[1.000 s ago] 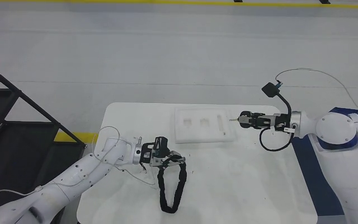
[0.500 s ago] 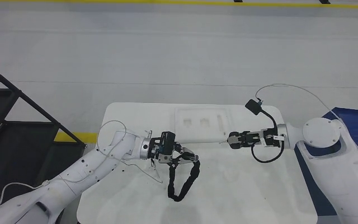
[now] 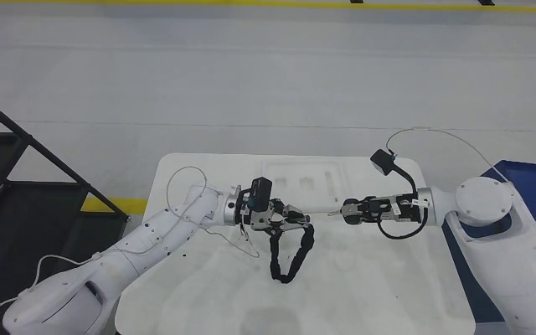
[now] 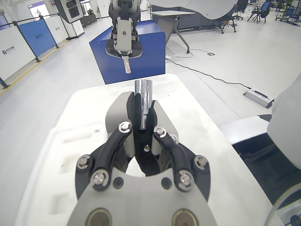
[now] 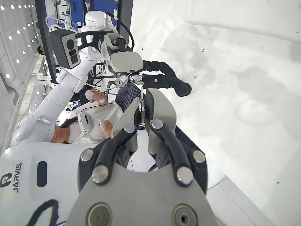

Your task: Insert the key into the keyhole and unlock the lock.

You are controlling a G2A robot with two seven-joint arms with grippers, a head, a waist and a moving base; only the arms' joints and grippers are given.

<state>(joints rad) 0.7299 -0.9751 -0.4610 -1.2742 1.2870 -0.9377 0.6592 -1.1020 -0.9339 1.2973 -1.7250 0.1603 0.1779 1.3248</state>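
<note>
The foam tray point(image 3: 322, 199) sits at the far side of the table point(image 3: 377, 285), pockets cut in it. The left gripper point(image 4: 141, 105) is clamped on the lock point(image 4: 143, 90) by its chrome barrel, the right gripper point(image 4: 124, 50) pinches the key point(image 4: 127, 65), tip pointing at the barrel, close but not touching

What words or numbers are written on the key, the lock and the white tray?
key: no words or numbers on the blade that shows.
lock: none to read on its shiny metal end or its black cable.
white tray: none, it is plain white.
</note>
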